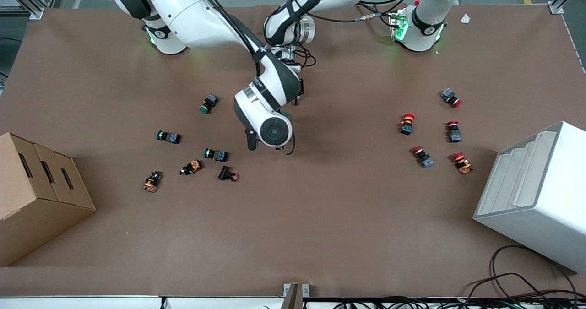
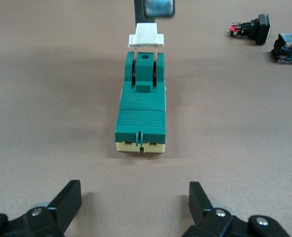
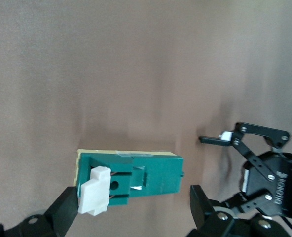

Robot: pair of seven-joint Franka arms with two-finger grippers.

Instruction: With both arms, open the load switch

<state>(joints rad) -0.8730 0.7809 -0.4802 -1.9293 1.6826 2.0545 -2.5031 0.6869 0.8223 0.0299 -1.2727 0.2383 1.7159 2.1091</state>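
Note:
The load switch (image 2: 141, 113) lies flat on the brown table, a dark-green block with a white lever (image 2: 146, 38) at one end. In the front view only a green sliver of the load switch (image 1: 285, 114) shows beside the right arm's wrist (image 1: 274, 130). My left gripper (image 2: 134, 202) is open, low over the table just short of the switch's end away from the lever. My right gripper (image 3: 132, 210) is open above the switch (image 3: 146, 173), with one finger (image 3: 64, 207) beside the lever (image 3: 94, 190) and the other finger (image 3: 200, 202) past the other end.
Green and orange push buttons (image 1: 215, 154) lie scattered toward the right arm's end, with a cardboard box (image 1: 36, 194) at that edge. Red push buttons (image 1: 406, 123) and a white bin (image 1: 535, 194) are toward the left arm's end.

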